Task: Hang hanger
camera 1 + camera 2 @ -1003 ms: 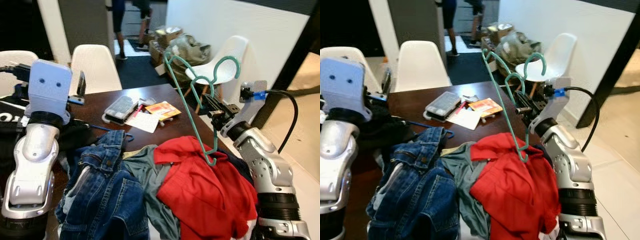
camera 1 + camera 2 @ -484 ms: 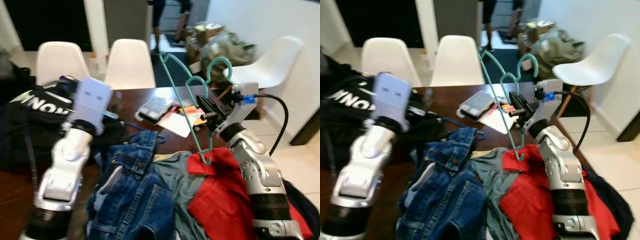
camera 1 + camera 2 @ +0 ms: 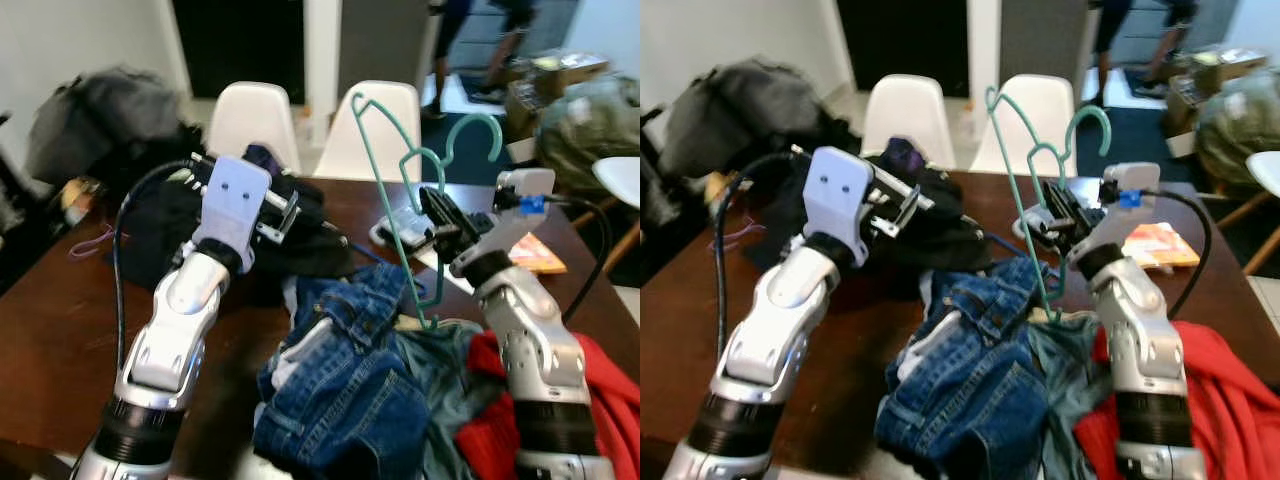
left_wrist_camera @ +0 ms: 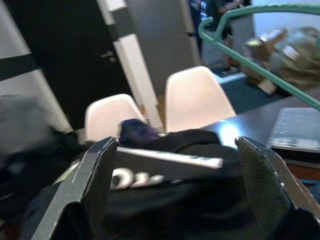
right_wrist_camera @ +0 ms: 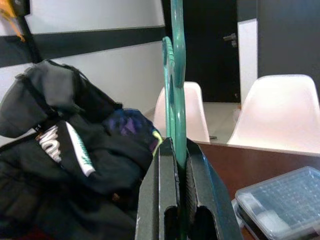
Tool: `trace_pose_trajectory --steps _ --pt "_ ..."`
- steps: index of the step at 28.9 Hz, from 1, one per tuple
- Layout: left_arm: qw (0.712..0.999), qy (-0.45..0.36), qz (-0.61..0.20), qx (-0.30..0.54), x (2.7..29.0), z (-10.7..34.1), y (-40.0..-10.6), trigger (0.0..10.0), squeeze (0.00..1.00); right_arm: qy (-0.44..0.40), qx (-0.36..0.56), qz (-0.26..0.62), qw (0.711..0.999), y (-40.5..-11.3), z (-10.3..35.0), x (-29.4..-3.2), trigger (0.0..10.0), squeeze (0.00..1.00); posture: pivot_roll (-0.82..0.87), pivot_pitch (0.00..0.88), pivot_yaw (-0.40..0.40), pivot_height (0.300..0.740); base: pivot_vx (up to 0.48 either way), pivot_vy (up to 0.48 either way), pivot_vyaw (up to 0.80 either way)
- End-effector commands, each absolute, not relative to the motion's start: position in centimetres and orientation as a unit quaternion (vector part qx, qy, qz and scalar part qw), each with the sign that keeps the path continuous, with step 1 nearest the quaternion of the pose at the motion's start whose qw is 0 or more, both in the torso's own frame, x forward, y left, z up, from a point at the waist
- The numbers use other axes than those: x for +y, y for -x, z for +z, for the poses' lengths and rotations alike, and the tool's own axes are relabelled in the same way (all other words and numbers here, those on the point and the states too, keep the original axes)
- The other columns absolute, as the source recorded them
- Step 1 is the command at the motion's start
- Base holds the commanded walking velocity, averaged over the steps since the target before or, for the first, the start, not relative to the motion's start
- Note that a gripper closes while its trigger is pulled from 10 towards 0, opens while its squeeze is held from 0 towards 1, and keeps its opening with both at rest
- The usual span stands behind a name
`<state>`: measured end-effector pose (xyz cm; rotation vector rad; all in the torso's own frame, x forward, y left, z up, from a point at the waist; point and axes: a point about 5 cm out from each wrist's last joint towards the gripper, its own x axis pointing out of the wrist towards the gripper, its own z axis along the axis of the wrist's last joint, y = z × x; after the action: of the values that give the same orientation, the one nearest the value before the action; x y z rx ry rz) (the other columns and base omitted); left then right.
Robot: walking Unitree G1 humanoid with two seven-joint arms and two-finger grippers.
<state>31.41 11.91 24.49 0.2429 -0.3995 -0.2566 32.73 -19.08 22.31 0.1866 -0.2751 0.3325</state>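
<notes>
Dark wooden desk strewn with clothing, two white chairs at its far edge near 12 o'clock, and a doorway behind them. Compared with the frames of a second earlier, the whole scene has slid toward 3 o'clock: the camera has turned to the robot's left, bringing a black jacket and a grey bundle at 10 o'clock into sight, while the red garment now lies at 4 o'clock. The right gripper, at about 2 o'clock, remains pressed together on the green hanger, which stands upright above the blue jeans, its hook uppermost and its lower corner just over the denim. The left gripper has come down over the black jacket with its fingers spread and empty. No rail is yet in view; the turn probably marks a search for a hanging place, so the task is at its carrying stage.
</notes>
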Motion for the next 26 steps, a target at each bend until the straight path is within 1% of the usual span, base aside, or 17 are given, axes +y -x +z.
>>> trace_pose_trajectory --steps 1,6,7,8,13,15,16,18,26 --pt "0.964 -0.116 -0.119 -0.206 12.5 25.0 -31.5 10.0 0.00 -0.088 -0.146 0.167 0.971 -32.8 22.7 -18.8 10.0 0.00 0.01 0.000 -0.018 0.740 0.000 0.000 0.77" --pt "0.964 -0.121 -0.122 -0.204 12.8 25.2 -31.7 10.0 0.00 -0.089 -0.148 0.161 0.972 -32.8 22.8 -18.8 10.0 0.00 0.01 0.000 -0.022 0.740 0.000 0.000 0.76" --pt "0.962 -0.128 -0.130 -0.201 13.2 25.2 -31.8 10.0 0.00 -0.087 -0.149 0.157 0.973 -32.9 22.9 -18.8 10.0 0.00 0.01 0.000 -0.024 0.740 0.000 0.000 0.66" --pt "0.963 -0.128 -0.135 -0.195 14.3 25.2 -32.2 10.0 0.00 -0.085 -0.152 0.147 0.974 -32.9 23.1 -18.9 10.0 0.00 0.00 0.000 -0.026 0.740 0.000 0.000 0.00" --pt "0.966 -0.116 -0.133 -0.188 15.3 25.1 -32.7 10.0 0.00 -0.090 -0.153 0.140 0.974 -32.9 23.3 -19.0 10.0 0.00 0.00 0.000 -0.028 0.740 0.000 0.000 0.00" --pt "0.971 -0.099 -0.126 -0.178 16.4 24.8 -33.4 10.0 0.00 -0.085 -0.147 0.135 0.976 -32.8 23.3 -19.2 10.0 0.00 -0.01 0.000 -0.028 0.740 0.000 0.000 -0.52" --pt "0.971 -0.099 -0.126 -0.178 16.4 24.8 -33.4 10.0 0.00 -0.085 -0.147 0.135 0.976 -32.8 23.3 -19.2 10.0 0.00 -0.01 0.000 -0.028 0.740 0.000 0.000 -0.52" --pt "0.973 -0.077 -0.130 -0.174 17.5 24.5 -34.3 10.0 0.00 -0.086 -0.140 0.128 0.978 -32.7 23.3 -19.7 10.0 0.00 -0.03 0.000 -0.028 0.740 0.000 0.000 -0.80" --pt "0.980 -0.052 -0.138 -0.136 18.3 22.8 -35.9 10.0 0.00 -0.078 -0.142 0.119 0.980 -32.3 23.8 -20.3 10.0 0.00 -0.07 0.000 -0.021 0.740 0.000 0.000 -0.80"
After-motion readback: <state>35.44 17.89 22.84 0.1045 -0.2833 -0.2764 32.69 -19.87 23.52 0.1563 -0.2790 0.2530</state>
